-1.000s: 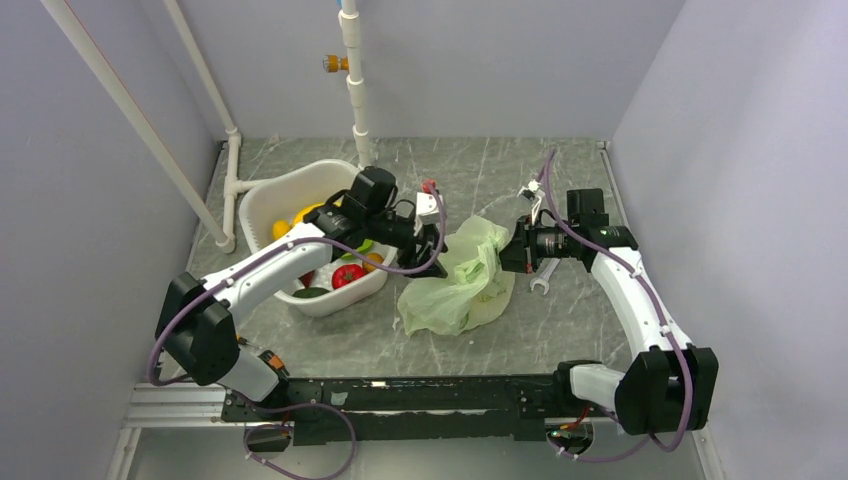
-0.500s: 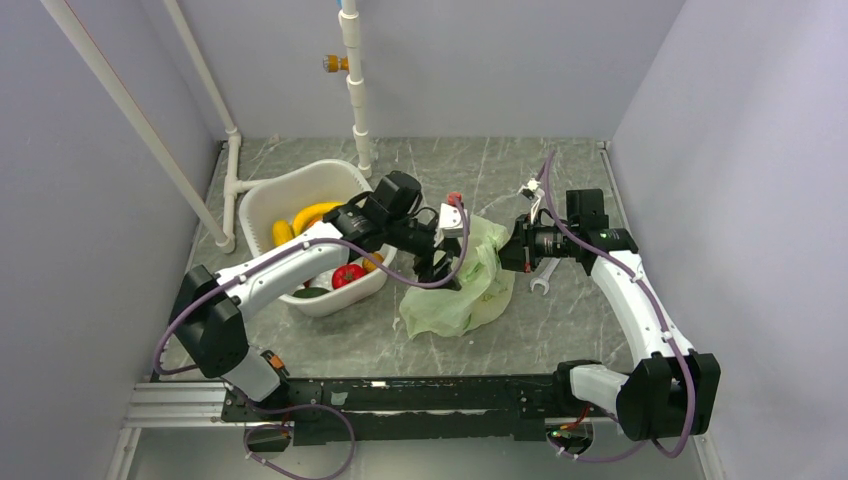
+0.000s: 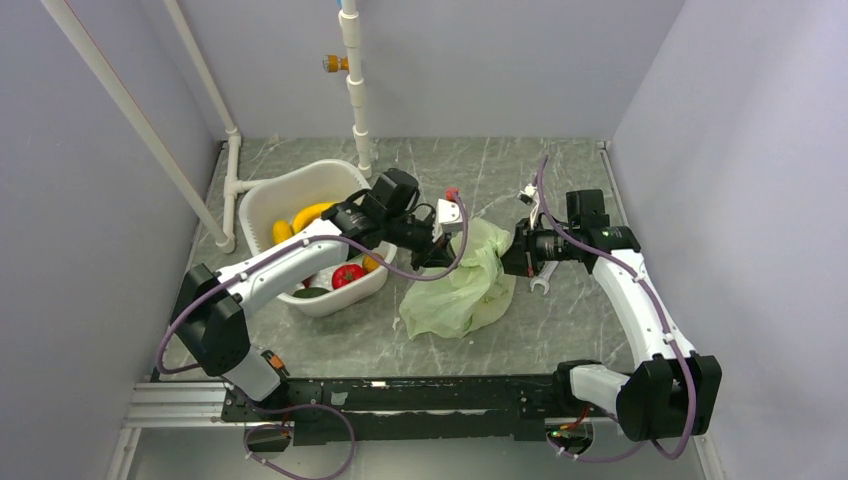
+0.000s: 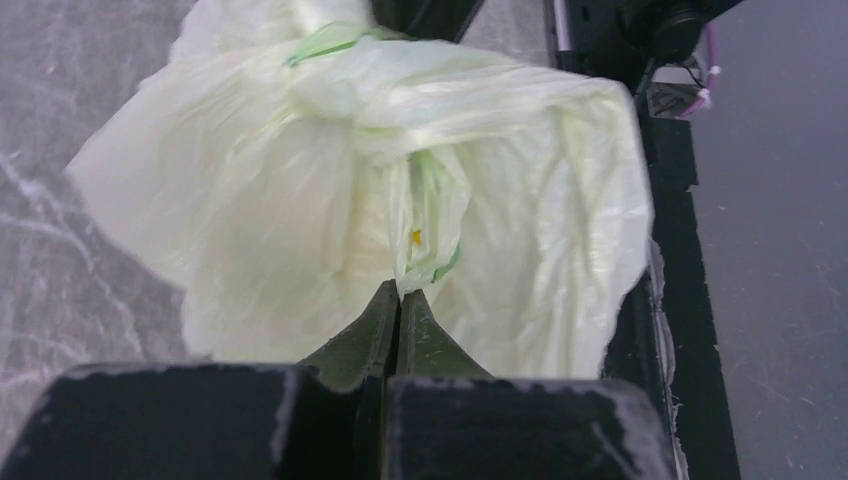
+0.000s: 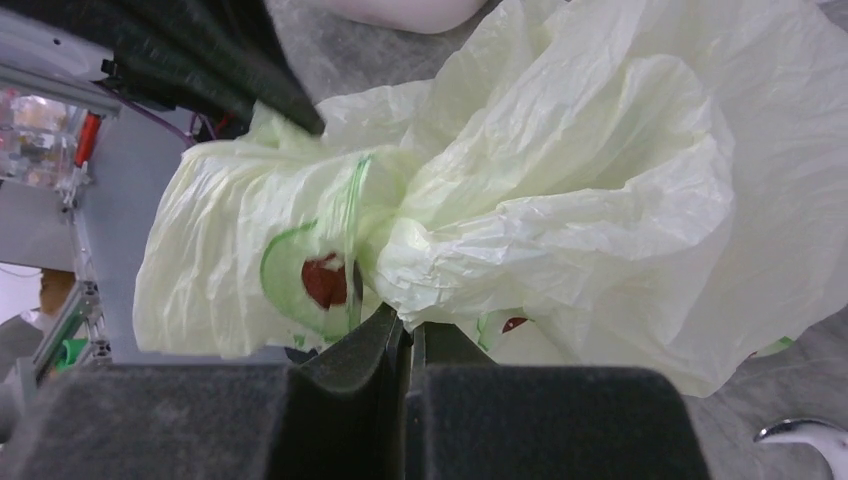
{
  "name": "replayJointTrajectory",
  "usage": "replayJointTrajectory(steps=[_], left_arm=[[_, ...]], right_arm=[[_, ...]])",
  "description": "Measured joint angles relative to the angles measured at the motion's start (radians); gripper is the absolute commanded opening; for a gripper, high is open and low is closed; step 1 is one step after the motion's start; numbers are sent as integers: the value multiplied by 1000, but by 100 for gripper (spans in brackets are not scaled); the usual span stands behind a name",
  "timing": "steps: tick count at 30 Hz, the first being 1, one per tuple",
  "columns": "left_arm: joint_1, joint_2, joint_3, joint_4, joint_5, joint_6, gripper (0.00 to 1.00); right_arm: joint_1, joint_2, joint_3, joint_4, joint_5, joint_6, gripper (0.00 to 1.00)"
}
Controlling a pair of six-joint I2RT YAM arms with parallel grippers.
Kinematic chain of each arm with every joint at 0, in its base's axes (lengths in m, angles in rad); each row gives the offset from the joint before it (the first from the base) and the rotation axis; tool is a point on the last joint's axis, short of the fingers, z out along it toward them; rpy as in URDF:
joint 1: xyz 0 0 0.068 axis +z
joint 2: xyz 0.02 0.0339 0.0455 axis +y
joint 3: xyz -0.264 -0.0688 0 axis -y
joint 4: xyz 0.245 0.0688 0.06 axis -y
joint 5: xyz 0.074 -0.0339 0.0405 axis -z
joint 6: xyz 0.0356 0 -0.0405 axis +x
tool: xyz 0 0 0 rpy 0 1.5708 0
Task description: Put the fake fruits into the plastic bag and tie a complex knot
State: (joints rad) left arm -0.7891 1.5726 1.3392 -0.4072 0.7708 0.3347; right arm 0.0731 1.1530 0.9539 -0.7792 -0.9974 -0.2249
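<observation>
The pale-green plastic bag (image 3: 465,290) is held up over the table between my two arms. My left gripper (image 3: 437,258) is shut on a fold of its left side, and the fingers meet on the film (image 4: 400,292). My right gripper (image 3: 510,255) is shut on the bag's right edge (image 5: 408,322). The bag hangs crumpled between the two grips. Green and red marks (image 5: 318,280) show on its film. The fake fruits lie in the white basin (image 3: 262,197): yellow bananas (image 3: 303,214), a red tomato-like one (image 3: 347,275) and a dark avocado (image 3: 310,292). No knot is in view.
A metal wrench (image 3: 541,279) lies on the table just right of the bag, under my right wrist. White pipes (image 3: 357,90) stand at the back and along the left wall. The basin sits under my left forearm.
My left gripper was open beside the bag, then shut on the bag's left side. The right gripper stayed shut on the bag.
</observation>
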Motion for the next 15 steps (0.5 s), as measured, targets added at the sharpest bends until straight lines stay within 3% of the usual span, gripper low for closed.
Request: replayJointTrajectory(steps=[15], left_arm=[[103, 2, -57, 14, -72, -24, 0]], right_arm=[[-143, 13, 94, -299, 69, -359, 0]])
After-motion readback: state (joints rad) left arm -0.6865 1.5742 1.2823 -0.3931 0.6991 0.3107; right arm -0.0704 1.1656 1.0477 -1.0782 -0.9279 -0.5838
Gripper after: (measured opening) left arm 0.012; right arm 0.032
